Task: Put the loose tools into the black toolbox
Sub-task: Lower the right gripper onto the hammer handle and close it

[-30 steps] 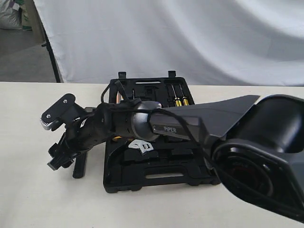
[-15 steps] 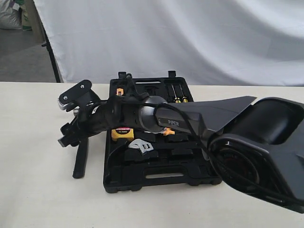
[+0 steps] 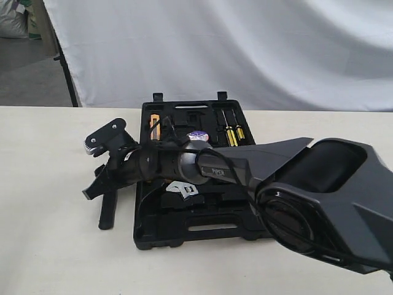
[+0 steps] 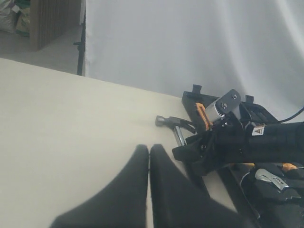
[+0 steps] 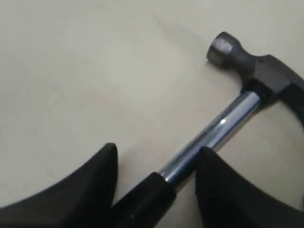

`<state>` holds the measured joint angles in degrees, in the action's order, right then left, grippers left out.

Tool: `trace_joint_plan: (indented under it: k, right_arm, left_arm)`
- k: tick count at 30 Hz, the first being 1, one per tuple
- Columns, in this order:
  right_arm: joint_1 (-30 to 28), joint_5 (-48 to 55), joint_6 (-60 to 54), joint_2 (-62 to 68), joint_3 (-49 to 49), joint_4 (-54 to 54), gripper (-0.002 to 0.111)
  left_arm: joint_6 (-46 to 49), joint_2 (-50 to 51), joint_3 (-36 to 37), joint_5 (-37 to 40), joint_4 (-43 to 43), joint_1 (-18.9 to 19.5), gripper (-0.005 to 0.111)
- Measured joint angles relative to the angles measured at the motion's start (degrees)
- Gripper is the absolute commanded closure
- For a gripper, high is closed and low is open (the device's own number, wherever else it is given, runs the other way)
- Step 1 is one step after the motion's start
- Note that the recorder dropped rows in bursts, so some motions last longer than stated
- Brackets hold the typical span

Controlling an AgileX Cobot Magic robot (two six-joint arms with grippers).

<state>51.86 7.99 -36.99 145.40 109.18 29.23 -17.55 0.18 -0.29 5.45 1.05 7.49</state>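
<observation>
Since a second ago the right arm [image 3: 245,169] has sunk lower across the open black toolbox [image 3: 202,238], uncovering its far half, and the right pincer [image 3: 98,185] has settled over the claw hammer [image 3: 107,209]. Pale desk [image 3: 49,258] carries everything. The toolbox lies just beside that pincer, on the arm's side, both halves laid open; the forearm crosses its middle.

Beneath the pincer the hammer lies flat on the desk outside the toolbox, its long axis running alongside the toolbox's side wall. Its steel head is the end beyond the pincer tips, striking face turned away from the toolbox, claw curving toward it. The black grip runs back under the pincer.

The right pincer is spread, one finger [image 5: 90,190] on each side of the shaft where chrome meets black grip. Desk shows between that finger and the shaft; the other finger sits at the shaft's edge, and contact cannot be judged. The left pincer [image 4: 149,149] is pressed together over bare desk, the hammer head beyond its tips.

Behind the right pincer, under the forearm, the adjustable wrench [image 3: 183,189] rests in the toolbox's near half. The tape roll [image 3: 196,136] sits in the far half, between an orange utility knife and yellow-handled screwdrivers [image 3: 230,132].
</observation>
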Motion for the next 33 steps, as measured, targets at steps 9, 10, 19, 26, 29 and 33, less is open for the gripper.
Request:
trace_joint_plan:
  k: [9, 10, 19, 26, 29, 33]
  right_arm:
    - [1.4, 20.5, 0.3, -0.3, 8.4, -0.3, 0.109]
    - [1.9, 22.3, 0.6, -0.3, 9.0, -0.3, 0.109]
    - [4.7, 51.7, 7.1, -4.0, 17.5, -3.9, 0.109]
    - [4.6, 42.4, 8.6, -2.5, 18.0, -4.9, 0.109]
    - [4.6, 41.0, 8.6, -0.8, 18.0, -5.0, 0.109]
    - [4.6, 41.0, 8.6, 0.3, 18.0, -5.0, 0.109]
  left_arm:
    - [0.0, 0.0, 0.0, 0.0, 0.0, 0.0, 0.106]
    - [0.0, 0.0, 0.0, 0.0, 0.0, 0.0, 0.106]
    - [0.0, 0.0, 0.0, 0.0, 0.0, 0.0, 0.106]
    - [0.0, 0.0, 0.0, 0.0, 0.0, 0.0, 0.106]
    - [0.0, 0.0, 0.0, 0.0, 0.0, 0.0, 0.106]
    - [0.0, 0.0, 0.0, 0.0, 0.0, 0.0, 0.106]
